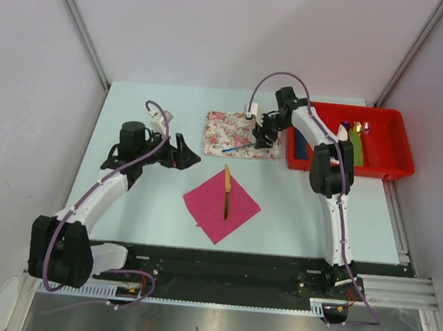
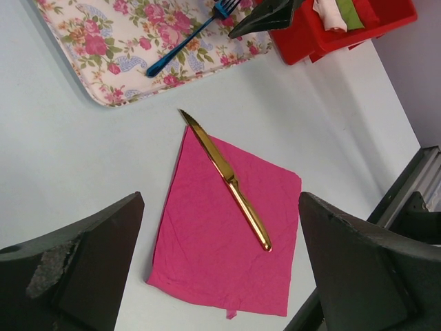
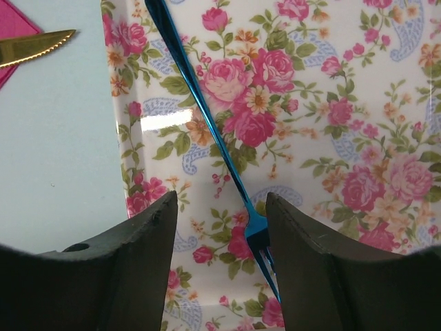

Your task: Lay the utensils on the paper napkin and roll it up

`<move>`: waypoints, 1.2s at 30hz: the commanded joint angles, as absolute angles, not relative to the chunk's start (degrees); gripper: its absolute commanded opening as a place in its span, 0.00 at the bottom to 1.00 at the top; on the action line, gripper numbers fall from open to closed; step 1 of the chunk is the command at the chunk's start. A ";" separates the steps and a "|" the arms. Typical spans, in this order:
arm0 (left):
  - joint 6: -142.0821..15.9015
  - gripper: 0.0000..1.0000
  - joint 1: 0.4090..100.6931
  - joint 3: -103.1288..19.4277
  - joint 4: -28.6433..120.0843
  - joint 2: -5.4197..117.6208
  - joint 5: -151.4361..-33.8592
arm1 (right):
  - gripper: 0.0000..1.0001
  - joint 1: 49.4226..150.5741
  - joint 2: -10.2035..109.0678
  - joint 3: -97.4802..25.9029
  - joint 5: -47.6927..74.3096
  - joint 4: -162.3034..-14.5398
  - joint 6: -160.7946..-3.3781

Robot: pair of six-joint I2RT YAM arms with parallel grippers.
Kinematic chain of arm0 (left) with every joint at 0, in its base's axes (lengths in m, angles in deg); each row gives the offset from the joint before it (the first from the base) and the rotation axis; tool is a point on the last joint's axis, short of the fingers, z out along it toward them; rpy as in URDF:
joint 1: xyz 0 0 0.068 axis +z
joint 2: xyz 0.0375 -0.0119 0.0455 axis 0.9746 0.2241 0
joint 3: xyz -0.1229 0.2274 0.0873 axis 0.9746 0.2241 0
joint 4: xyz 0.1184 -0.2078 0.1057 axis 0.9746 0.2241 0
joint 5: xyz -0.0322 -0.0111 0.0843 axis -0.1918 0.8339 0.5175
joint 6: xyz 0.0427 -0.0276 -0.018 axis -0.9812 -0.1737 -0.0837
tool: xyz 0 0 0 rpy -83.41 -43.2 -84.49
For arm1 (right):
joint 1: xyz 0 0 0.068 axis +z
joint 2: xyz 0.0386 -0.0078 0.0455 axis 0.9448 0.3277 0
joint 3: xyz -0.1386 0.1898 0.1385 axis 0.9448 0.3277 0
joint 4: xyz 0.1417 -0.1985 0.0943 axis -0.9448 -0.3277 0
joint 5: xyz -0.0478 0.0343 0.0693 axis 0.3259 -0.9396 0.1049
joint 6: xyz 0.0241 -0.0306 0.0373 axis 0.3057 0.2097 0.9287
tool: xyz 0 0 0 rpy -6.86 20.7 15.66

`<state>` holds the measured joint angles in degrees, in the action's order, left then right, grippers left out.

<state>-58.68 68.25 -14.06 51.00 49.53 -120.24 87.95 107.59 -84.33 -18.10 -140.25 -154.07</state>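
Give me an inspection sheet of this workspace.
Surface: pale table, no spills seen.
Job's things: gold knife lies on the pink napkin, tip overhanging a corner; blue fork on the floral tray.
Clutter: red bin holding rolled bundles.
Grippers: left gripper open, holding nothing; right gripper open, straddling the fork.
Cables: purple cable along each arm, clear of the things.
Surroundings: pale walls, metal frame posts.

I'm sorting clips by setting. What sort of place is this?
Likely a robotics lab test cell, not a dining room: plain partition walls enclose the table, a left arm and right arm are bolted at its near edge, and a floral tray and red bin look staged.
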 commanded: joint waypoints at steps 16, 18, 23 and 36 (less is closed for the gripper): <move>-58.23 1.00 69.32 -18.20 49.93 53.38 -124.91 | 0.26 87.83 112.49 -83.73 -18.69 -141.35 -164.74; -58.15 1.00 69.32 -18.20 49.85 53.03 -124.03 | 0.06 87.75 112.40 -83.82 -18.17 -142.23 -165.89; -58.15 1.00 69.40 -18.20 50.20 52.68 -122.88 | 0.00 87.57 112.67 -85.22 -16.93 -140.83 -166.25; -64.82 1.00 70.28 -27.68 59.34 52.50 -117.87 | 0.00 89.32 97.66 -82.25 -19.74 -138.53 -168.33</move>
